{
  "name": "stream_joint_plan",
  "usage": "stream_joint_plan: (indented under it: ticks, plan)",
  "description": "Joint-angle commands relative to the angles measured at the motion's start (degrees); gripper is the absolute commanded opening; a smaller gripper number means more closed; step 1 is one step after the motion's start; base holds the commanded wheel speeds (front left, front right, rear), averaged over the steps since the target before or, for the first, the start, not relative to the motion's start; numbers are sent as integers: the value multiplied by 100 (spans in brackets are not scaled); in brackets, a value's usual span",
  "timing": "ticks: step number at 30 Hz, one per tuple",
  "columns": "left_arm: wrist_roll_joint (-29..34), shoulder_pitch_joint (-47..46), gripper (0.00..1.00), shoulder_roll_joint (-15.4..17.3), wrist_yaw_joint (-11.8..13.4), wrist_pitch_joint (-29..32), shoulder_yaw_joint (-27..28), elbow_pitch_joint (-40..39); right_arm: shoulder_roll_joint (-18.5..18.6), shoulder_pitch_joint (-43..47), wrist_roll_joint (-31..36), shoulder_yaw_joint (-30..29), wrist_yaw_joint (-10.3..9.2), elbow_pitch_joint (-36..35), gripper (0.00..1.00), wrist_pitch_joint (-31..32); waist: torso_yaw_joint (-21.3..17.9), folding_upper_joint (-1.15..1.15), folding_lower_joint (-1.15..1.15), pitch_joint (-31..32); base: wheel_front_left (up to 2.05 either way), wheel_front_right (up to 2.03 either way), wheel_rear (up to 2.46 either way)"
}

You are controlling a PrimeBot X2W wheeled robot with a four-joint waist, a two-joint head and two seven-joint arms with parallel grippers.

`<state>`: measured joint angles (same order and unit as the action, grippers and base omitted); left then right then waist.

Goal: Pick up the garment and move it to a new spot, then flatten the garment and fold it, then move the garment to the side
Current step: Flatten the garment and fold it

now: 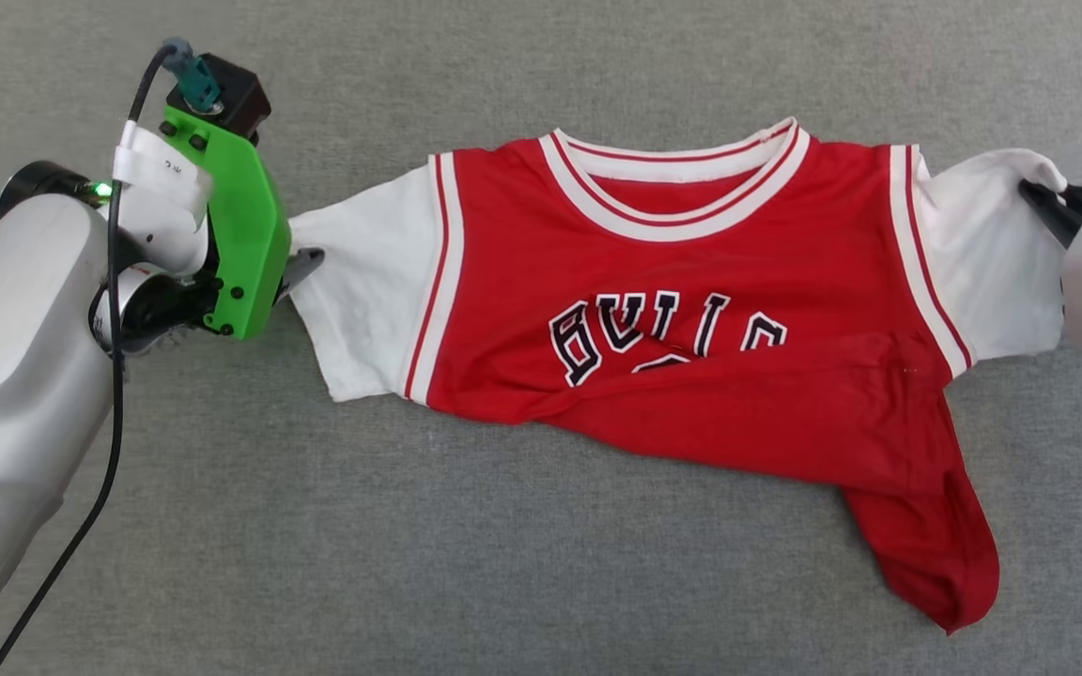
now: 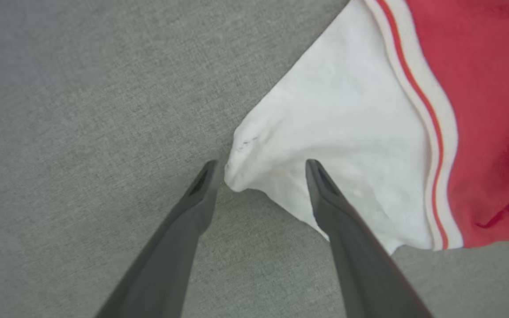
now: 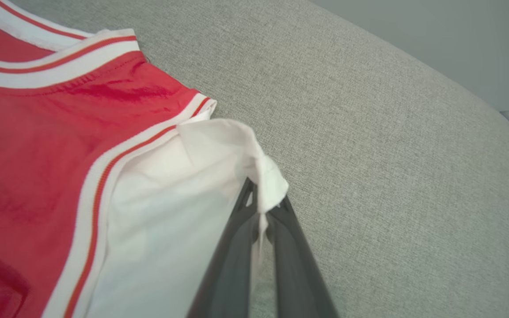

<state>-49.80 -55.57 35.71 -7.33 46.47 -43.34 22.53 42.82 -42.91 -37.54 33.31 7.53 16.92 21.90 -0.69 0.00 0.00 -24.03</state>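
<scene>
Flattening judged in hand: garment [image 1: 672, 310] is spread across the grey surface [image 1: 541, 582] centre, 3 o'clock sleeve pinched by the closed right gripper [image 3: 263, 207], left gripper [image 2: 262, 167] gaped wide at the 9 o'clock sleeve tip, where closing is needed next.

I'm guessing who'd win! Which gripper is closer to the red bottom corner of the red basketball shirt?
Right. The right gripper, shut on one white sleeve, is on the same side as that red corner. The left gripper, open at the other sleeve, is across the shirt.
</scene>
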Motion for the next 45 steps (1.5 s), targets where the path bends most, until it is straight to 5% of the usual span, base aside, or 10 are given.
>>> stream_joint_plan:
  ticks: [1,11,12,13,18,31,45]
  plan:
    - [-66,-126,100,13,-15,-6,-93,123,-33,-130,6,53,-4,-22,0,-55,-143,0,0,-190,0,0,0]
    - [-214,-197,100,-9,-15,-180,-1013,744,-8,-393,-62,302,-4,22,0,-172,-208,0,0,-409,0,0,0]
    - [-266,-207,88,-16,-15,-186,-1099,752,-5,-407,-68,321,-4,27,0,-179,-207,0,0,-414,0,0,0]
    - [-319,-229,0,-8,-15,-199,-1203,763,1,-421,-75,343,-4,35,0,-187,-201,0,0,-414,0,0,0]
    - [-435,-369,0,102,-15,-638,-1539,682,19,-455,-102,402,-4,100,0,-285,-131,0,0,-273,0,0,0]
    - [26,-801,0,470,15,-3077,-1607,-46,174,-456,-55,102,-4,141,0,-806,182,0,0,640,0,0,0]
    - [533,-1542,0,633,564,-3836,-1093,-796,387,-1244,244,-741,-4,-204,0,-890,309,0,0,1137,0,0,0]
